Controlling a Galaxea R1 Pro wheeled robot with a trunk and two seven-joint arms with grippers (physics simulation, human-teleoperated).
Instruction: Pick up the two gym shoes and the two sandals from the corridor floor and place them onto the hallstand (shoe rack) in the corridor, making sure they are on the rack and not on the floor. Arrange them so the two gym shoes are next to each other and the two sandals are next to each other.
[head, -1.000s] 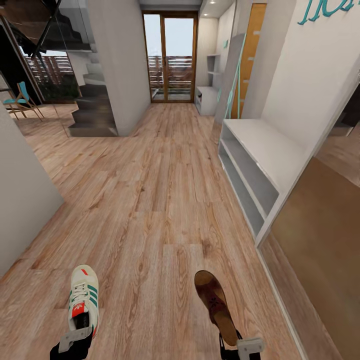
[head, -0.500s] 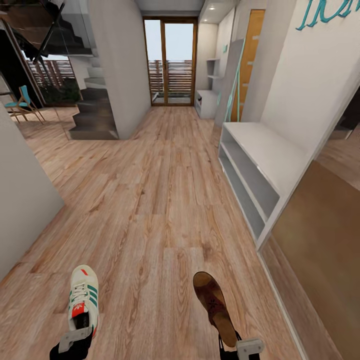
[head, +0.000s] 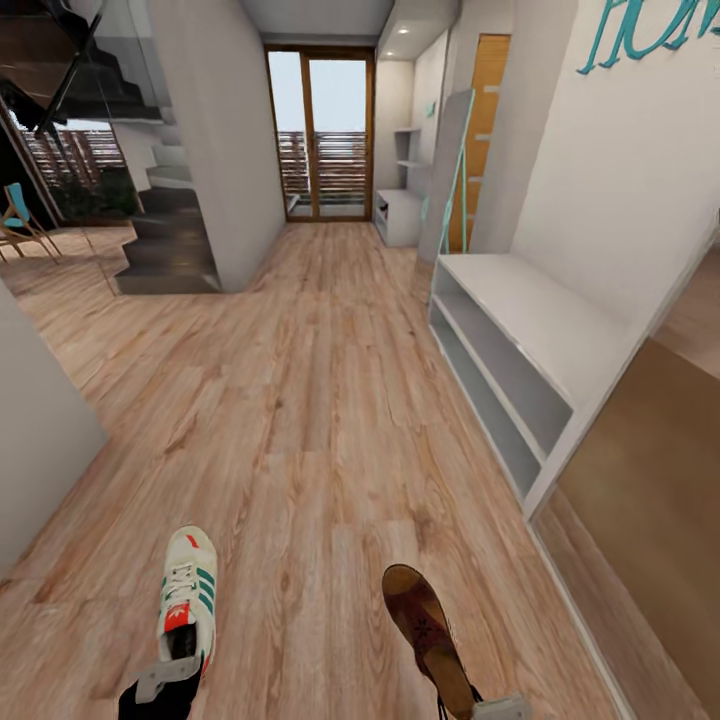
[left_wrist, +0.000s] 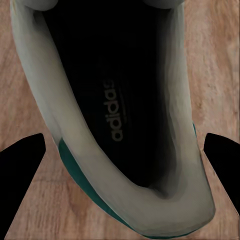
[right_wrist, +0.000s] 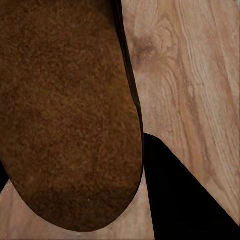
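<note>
Here the left gripper (head: 165, 685) sits at the lower edge of the head view, closed on the heel of a gym shoe (head: 188, 602), a white sneaker with green stripes and a red-orange tongue patch, toe pointing ahead down the corridor. In the left wrist view the gym shoe (left_wrist: 115, 120) shows from above the heel opening, its dark insole printed with a brand name, and a dark fingertip (left_wrist: 20, 165) stands at each side of the heel. The right gripper (head: 490, 708) holds a sandal (head: 428, 625) by its heel end; the sandal is dark brown with a tan insole, toe forward and angled slightly toward the left. The right wrist view looks onto the sandal's (right_wrist: 65, 110) rough brown insole, with one black finger (right_wrist: 180, 195) beside its edge. Both shoes hang above the corridor floor (head: 320, 400), light wood-grain planks. The hallstand (head: 520, 330), a light grey bench over two low open shelves, stands against the right wall, ahead of the sandal and well apart from it. A glass door (head: 320, 135) closes the corridor's far end, and dark stairs (head: 160, 240) rise at the left.
</note>
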